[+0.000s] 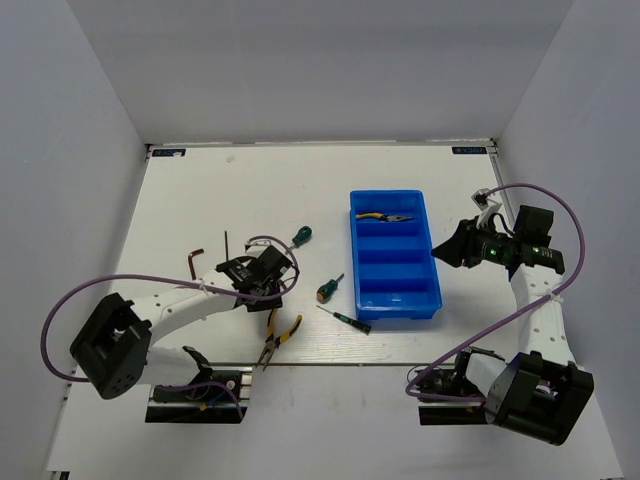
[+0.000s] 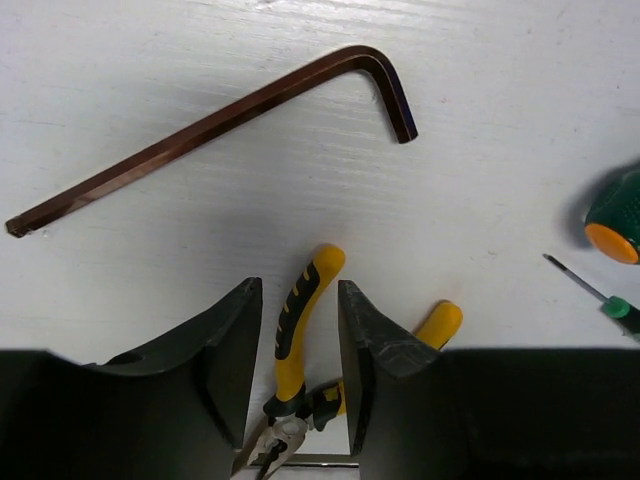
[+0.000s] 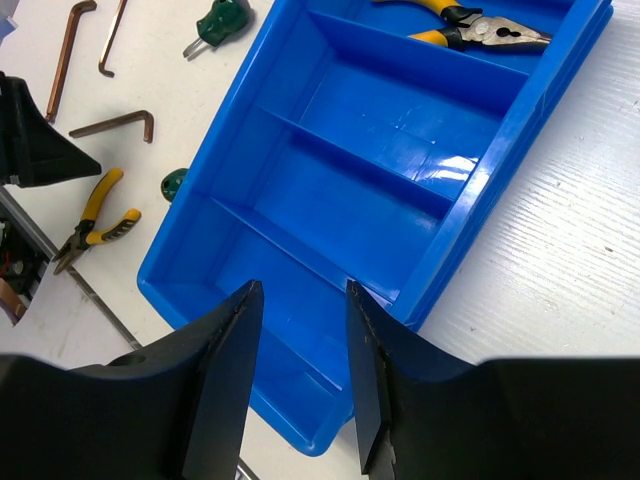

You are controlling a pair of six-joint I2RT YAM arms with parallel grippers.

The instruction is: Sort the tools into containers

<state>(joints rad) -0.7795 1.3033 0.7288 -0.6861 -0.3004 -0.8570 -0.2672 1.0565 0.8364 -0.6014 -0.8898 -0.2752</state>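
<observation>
The blue tray [image 1: 397, 272] has four compartments. One yellow-handled pliers [image 1: 385, 217] lies in the far one, also shown in the right wrist view [image 3: 470, 22]. The other pliers [image 1: 278, 338] lies on the table near the front edge. My left gripper [image 1: 262, 275] is open; in its wrist view one pliers handle [image 2: 297, 320] shows between the open fingers [image 2: 298, 295]. My right gripper [image 1: 455, 245] is open and empty by the tray's right side, its jaws [image 3: 300, 290] near the middle of that side.
Two green-handled screwdrivers [image 1: 301, 237] [image 1: 327, 290] and a thin dark screwdriver [image 1: 345, 318] lie left of the tray. Brown hex keys [image 1: 195, 260] [image 1: 227, 243] lie further left; one [image 2: 220, 125] lies just ahead of my left fingers.
</observation>
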